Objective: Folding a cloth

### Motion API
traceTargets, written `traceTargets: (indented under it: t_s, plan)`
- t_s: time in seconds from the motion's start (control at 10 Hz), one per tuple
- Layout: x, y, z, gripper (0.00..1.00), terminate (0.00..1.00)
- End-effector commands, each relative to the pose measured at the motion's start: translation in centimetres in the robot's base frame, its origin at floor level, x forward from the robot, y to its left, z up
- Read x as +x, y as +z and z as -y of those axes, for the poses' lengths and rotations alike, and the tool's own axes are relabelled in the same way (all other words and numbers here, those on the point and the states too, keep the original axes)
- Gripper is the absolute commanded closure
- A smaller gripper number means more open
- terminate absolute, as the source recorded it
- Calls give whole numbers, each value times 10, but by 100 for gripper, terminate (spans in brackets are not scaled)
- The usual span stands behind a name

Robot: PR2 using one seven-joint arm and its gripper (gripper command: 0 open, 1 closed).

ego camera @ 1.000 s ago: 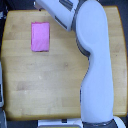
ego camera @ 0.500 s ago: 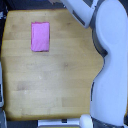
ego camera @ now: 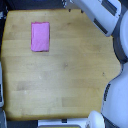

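A pale wooden butcher-block table fills the exterior view, seen from above, with dark floor along its edges. The small, thin, plain pink-magenta rectangular cloth lies flat near the table's far corner on the exterior view's left, its long side running away from the camera. It looks like a narrow, neat rectangle, so I judge it already folded.

The white robot arm has pulled back over the last second: earlier it reached across the table's far side close to the cloth, and now only its upper part shows along the top and the exterior view's right edge. The fingers are out of frame, so I cannot tell whether they are apart or together; the cloth lies well apart from any visible part of the arm, with nothing touching it.

The cloth itself has not moved. This retreat suggests the fold is finished, or the arm is resetting.
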Motion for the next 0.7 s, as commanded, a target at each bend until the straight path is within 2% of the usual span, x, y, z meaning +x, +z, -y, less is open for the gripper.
traceTargets:
  t_s: [0.0, 0.3, 0.6]
  plan:
    - [-50, 6, 92, 0, 0]
    - [-80, 3, 139, 0, 0]
    - [-93, 0, 155, 0, 0]
